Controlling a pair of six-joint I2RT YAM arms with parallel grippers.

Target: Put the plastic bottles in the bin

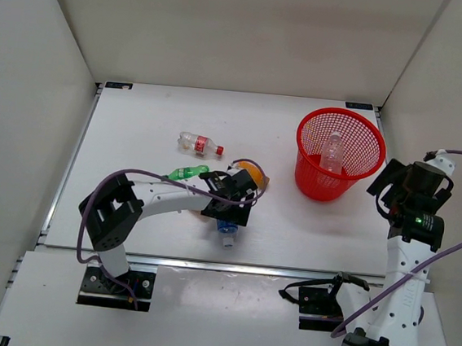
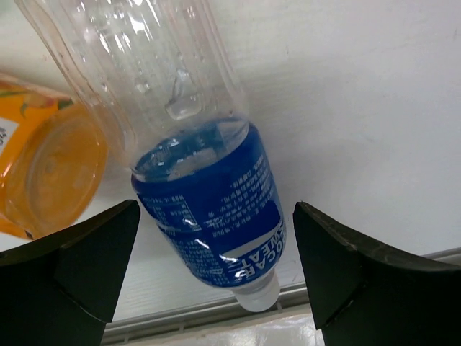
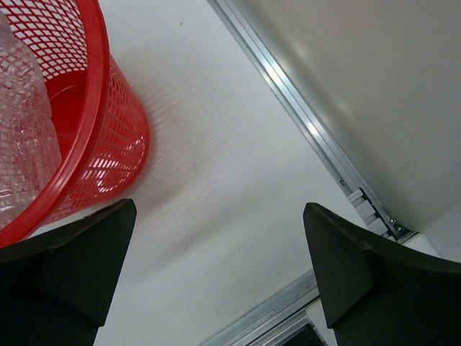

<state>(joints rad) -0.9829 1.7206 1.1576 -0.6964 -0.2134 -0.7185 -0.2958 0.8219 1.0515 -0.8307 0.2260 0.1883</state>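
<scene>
Saw left end effector (image 2: 215, 245) open, jaws flanking blue-label bottle (image 2: 209, 209) lying on tabletop (image 1: 137, 131), near edge. Saw right end effector (image 3: 220, 252) open too, just right of bin (image 3: 101, 94), clear bottle (image 1: 333, 154) inside.

Left tool (image 2: 215, 249) sits low, spread wide; right tool (image 3: 220, 249) is likewise spread wide.

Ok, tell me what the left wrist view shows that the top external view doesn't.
Only the left wrist view: the readable print on the blue-label bottle, and the left fingers seen close up, open on either side of it. Only the top external view: the red bin with a clear bottle inside, the red-label bottle and the green bottle. Both: the blue-label bottle and the orange bottle beside it.
</scene>
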